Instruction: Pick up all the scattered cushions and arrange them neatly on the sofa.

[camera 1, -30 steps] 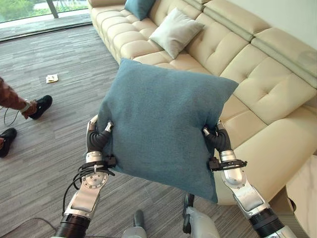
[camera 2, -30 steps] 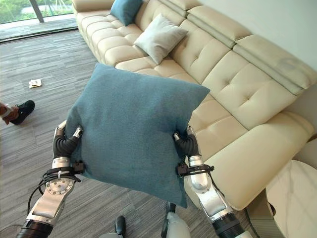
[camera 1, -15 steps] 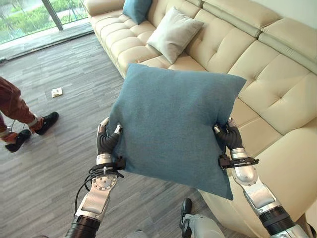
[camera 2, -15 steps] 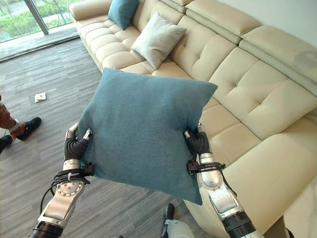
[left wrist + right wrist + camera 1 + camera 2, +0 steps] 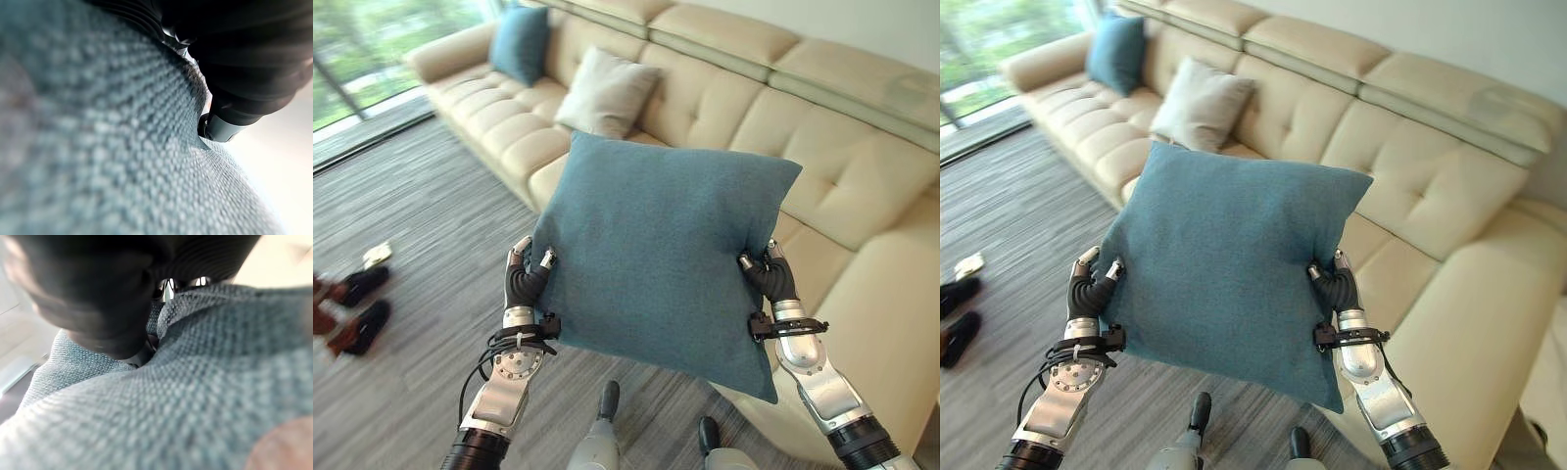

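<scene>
I hold a large teal cushion [image 5: 661,250] in the air in front of me, between both hands. My left hand [image 5: 525,279] grips its left edge and my right hand [image 5: 769,281] grips its right edge, fingers curled into the fabric. Its weave [image 5: 98,147] runs right up to my left hand's dark cover, and the teal fabric [image 5: 195,382] bunches under my right hand. Beyond the cushion stretches a cream tufted sofa [image 5: 862,186]. A light grey cushion [image 5: 604,92] leans on its backrest, and a smaller teal cushion [image 5: 520,43] stands near the far armrest.
The grey wood-look floor [image 5: 421,225] lies to the left of the sofa. A person's dark shoes [image 5: 357,308] stand at the left edge, with a small white scrap [image 5: 376,255] on the floor close by. A window [image 5: 372,49] runs along the far left.
The camera has swung toward the sofa, so its seats now sit directly behind the cushion. The cushion stays held between both hands at about the same height.
</scene>
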